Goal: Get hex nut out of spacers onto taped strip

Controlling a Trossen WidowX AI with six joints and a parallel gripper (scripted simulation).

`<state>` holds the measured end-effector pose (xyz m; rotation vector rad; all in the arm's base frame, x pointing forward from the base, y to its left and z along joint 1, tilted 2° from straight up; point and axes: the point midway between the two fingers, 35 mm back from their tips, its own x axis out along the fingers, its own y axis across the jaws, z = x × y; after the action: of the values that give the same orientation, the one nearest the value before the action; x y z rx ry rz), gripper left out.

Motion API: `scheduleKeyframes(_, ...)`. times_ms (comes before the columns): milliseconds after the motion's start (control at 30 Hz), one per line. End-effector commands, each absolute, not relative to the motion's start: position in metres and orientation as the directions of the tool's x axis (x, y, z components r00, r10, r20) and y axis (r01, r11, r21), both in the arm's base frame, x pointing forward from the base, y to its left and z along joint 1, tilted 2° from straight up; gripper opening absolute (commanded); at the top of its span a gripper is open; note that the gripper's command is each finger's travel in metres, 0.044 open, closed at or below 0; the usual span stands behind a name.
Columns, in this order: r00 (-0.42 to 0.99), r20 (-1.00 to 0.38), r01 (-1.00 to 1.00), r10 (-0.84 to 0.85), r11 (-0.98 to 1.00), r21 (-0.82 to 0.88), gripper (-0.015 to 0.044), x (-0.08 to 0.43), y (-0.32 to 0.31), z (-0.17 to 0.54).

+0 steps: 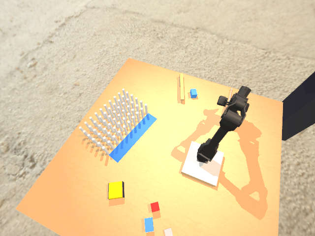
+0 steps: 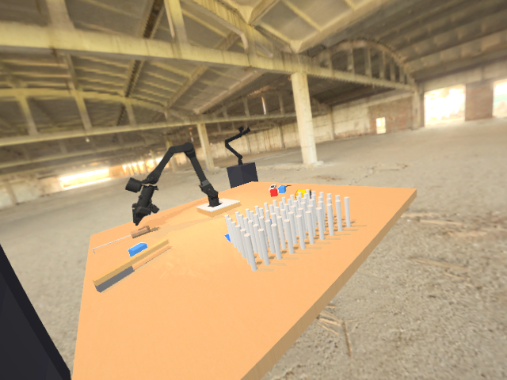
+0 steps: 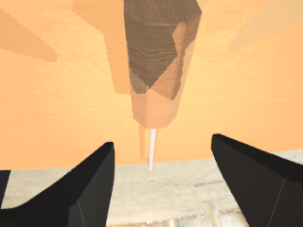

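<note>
The hook tool has a brown wooden handle [image 2: 140, 231] [image 3: 158, 52] and a thin pale rod [image 1: 230, 94] [image 2: 112, 241] [image 3: 151, 147] with a small bent tip. It lies near the table edge. My gripper [image 2: 136, 223] [image 3: 164, 144] is partly open and empty, above the tool. In the wrist view the rod shows between the fingertips and the handle lies further up. The white standing spacers [image 1: 146, 109] [image 2: 347, 212] form a dense upright field. The blue taped strip [image 1: 136, 139] [image 2: 227, 237] runs along its front. The nut cannot be made out.
A long yellow-and-grey bar [image 1: 181, 87] [image 2: 131, 261] and a blue block [image 1: 193, 93] [image 2: 137, 248] lie near the tool. A yellow block [image 1: 115, 190], a red block [image 1: 154, 206], a light-blue block [image 1: 148, 224] and a whitish block [image 1: 168, 232] lie on the table's other side.
</note>
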<state>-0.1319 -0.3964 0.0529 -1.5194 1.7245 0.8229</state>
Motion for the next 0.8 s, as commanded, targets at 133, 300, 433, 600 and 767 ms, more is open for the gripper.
scheduleKeyframes(133, -0.077, -0.836, -0.993, -0.543, 0.12, 0.014, 0.028, -0.132, -0.394, 0.033)
scheduleKeyframes(300, -0.077, -0.836, -0.993, -0.543, 0.12, 0.014, 0.028, -0.132, -0.394, 0.025)
scheduleKeyframes(433, -0.077, -0.836, -0.993, -0.543, 0.12, 0.014, 0.028, -0.132, -0.393, 0.018)
scheduleKeyframes(600, -0.077, -0.836, -0.993, -0.543, 0.12, 0.014, 0.028, -0.132, -0.392, 0.01)
scheduleKeyframes(767, -0.077, -0.836, -0.993, -0.543, 0.12, 0.014, 0.028, -0.132, -0.391, 0.003)
